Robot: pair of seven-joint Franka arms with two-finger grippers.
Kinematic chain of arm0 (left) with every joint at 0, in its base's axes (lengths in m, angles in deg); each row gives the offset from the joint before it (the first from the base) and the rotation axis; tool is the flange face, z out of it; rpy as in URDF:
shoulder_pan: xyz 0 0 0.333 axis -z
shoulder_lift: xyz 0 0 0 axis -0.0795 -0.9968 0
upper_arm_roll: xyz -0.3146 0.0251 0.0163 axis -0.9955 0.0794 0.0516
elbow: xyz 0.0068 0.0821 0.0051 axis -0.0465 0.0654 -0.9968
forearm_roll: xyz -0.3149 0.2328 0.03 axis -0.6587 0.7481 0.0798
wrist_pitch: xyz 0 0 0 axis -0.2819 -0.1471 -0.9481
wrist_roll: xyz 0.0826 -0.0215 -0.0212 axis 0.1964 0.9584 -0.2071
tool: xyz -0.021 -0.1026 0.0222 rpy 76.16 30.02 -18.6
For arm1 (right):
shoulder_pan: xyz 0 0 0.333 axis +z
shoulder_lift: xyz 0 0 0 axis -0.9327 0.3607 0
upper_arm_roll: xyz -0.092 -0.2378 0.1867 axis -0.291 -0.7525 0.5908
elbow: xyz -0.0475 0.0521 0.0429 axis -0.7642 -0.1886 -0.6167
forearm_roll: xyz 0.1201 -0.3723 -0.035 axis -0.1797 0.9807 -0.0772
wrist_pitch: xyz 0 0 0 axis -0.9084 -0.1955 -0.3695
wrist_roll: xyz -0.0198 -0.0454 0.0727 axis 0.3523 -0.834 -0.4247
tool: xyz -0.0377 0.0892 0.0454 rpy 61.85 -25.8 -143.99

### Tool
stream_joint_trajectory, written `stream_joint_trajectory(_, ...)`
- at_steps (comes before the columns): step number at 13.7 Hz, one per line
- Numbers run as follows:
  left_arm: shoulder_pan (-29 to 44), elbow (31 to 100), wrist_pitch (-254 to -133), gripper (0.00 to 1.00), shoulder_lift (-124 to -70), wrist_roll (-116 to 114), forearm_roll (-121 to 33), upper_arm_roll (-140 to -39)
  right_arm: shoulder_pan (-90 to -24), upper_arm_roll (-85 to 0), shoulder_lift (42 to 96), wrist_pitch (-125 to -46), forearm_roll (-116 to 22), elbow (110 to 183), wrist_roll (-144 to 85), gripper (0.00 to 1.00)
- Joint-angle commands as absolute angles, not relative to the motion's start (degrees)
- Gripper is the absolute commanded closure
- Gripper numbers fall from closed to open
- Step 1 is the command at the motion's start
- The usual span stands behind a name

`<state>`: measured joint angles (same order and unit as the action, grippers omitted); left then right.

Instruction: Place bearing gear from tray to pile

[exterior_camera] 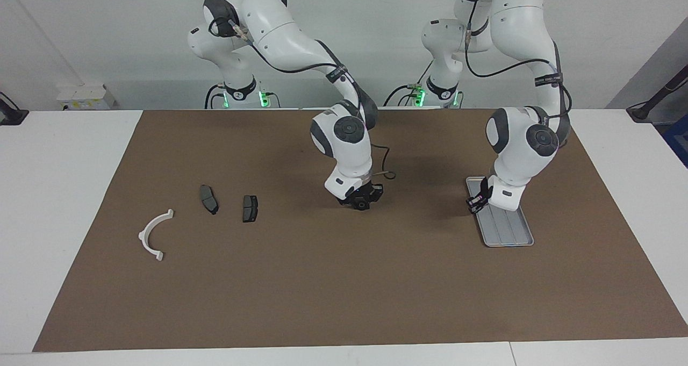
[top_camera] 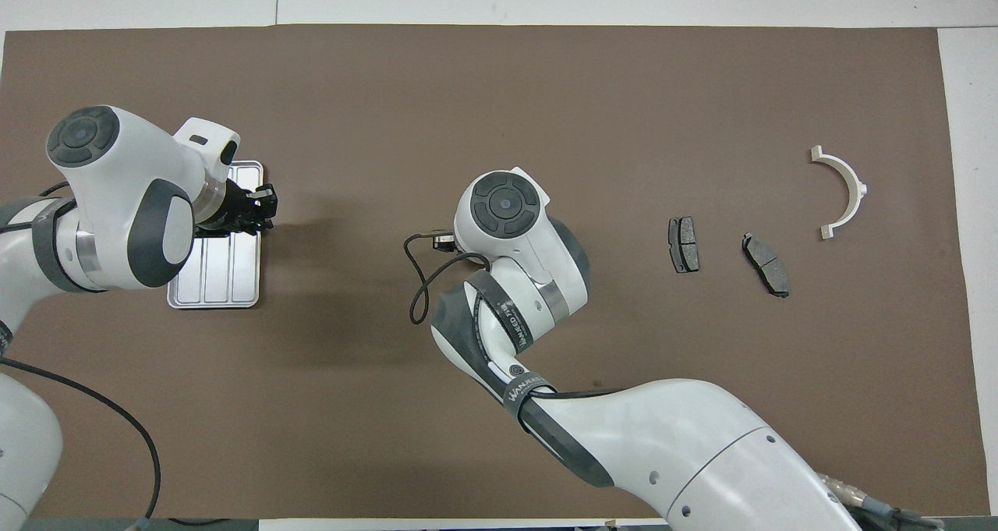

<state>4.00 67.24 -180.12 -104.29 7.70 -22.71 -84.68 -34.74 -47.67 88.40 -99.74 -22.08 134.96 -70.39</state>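
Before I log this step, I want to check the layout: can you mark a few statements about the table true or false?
1. The tray lies toward the left arm's end of the table. True.
2. The white half-ring bracket lies in the tray. False: it lies on the brown mat toward the right arm's end, beside the two dark plates.
3. The left gripper is over the tray's edge. True.
4. The right gripper is over the dark plates. False: it is over bare mat between the tray and the plates.
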Motion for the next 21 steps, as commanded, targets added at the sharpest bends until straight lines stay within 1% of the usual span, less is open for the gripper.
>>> stream_joint_trajectory(1, 5.98, 66.57, -178.66, 1.0, -103.39, 10.93, -23.56, -84.19, -35.37, -47.39, 87.45, -99.79, -23.14, 136.0, -69.08, 0.96)
stream_joint_trajectory(2, 6.51, 66.39, -178.57, 1.0, -103.3, 12.08, -23.65, -84.19, -35.54, -47.39, 87.54, -99.09, -23.05, 134.77, -69.08, 0.96)
stream_joint_trajectory(5, 9.22, 65.6, -178.48, 1.0, -102.68, 17.16, -25.14, -84.19, -38.79, -47.39, 87.54, -93.56, -22.35, 129.06, -67.25, 0.96)
stream_joint_trajectory(6, 11.5, 64.9, -178.83, 1.0, -102.86, 21.1, -25.14, -84.1, -40.02, -47.39, 87.54, -91.54, -22.35, 127.13, -66.02, 0.96)
stream_joint_trajectory(8, 15.98, 63.94, -179.27, 1.0, -103.12, 27.26, -25.14, -84.1, -43.26, -47.39, 86.49, -89.33, -22.43, 125.54, -63.3, 0.96)
stream_joint_trajectory(11, 23.19, 59.9, -179.62, 1.0, -104.44, 39.56, -24.53, -83.84, -50.55, -47.39, 83.85, -86.35, -22.61, 125.62, -51.99, 0.96)
stream_joint_trajectory(13, 26.97, 54.29, -179.53, 1.0, -108.64, 45.37, -24.53, -83.84, -57.31, -47.39, 83.06, -83.89, -22.35, 125.88, -42.06, 0.96)
stream_joint_trajectory(14, 29.69, 52.69, -179.62, 1.0, -110.75, 47.83, -24.53, -83.66, -60.04, -47.57, 82.53, -83.18, -21.83, 126.32, -37.49, 0.96)
stream_joint_trajectory(16, 31.82, 52.15, -180.49, 1.0, -112.6, 49.87, -23.91, -83.66, -65.05, -47.74, 82.35, -81.86, -20.42, 126.67, -30.62, 0.96)
stream_joint_trajectory(17, 34.17, 51.63, -181.11, 1.0, -113.4, 51.18, -23.83, -83.4, -67.08, -47.74, 82.27, -81.59, -19.89, 127.02, -27.89, 0.96)
stream_joint_trajectory(19, 35.07, 51.62, -181.99, 1.0, -114.54, 51.72, -23.83, -83.4, -70.07, -47.66, 80.78, -82.29, -19.8, 130.87, -23.83, 0.95)
stream_joint_trajectory(21, 35.08, 51.36, -182.7, 1.0, -114.99, 51.9, -23.74, -83.4, -71.31, -47.74, 79.11, -83.17, -19.71, 134.74, -22.59, 0.95)
